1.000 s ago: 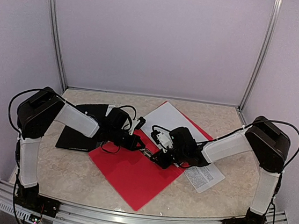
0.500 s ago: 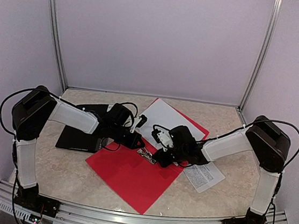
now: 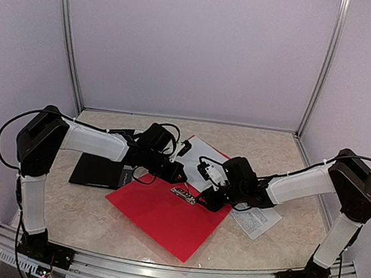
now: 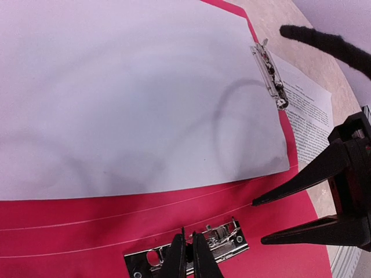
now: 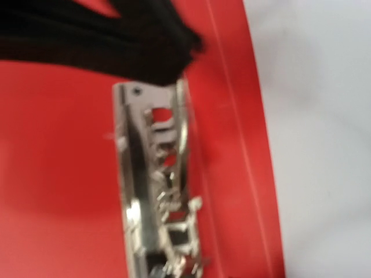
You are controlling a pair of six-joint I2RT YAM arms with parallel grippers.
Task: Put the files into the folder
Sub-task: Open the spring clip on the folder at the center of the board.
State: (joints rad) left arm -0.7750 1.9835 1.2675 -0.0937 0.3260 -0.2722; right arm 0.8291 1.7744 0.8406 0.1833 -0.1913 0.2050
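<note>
The left gripper (image 3: 181,176) has reached further right over the red folder (image 3: 156,216), and the right gripper (image 3: 201,198) has shifted right too, its elbow swung out toward the right wall. The folder's near corner has slid right, less of the white sheet (image 3: 212,153) shows, and the metal clip (image 3: 183,193) shows more plainly.

Files (image 4: 133,87) on folder (image 4: 58,231), behind clip (image 4: 226,240)

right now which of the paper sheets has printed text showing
The sheet sticking out past the red folder's right edge, by the right arm; the other sheet, lying on the folder, shows a blank side.
</note>
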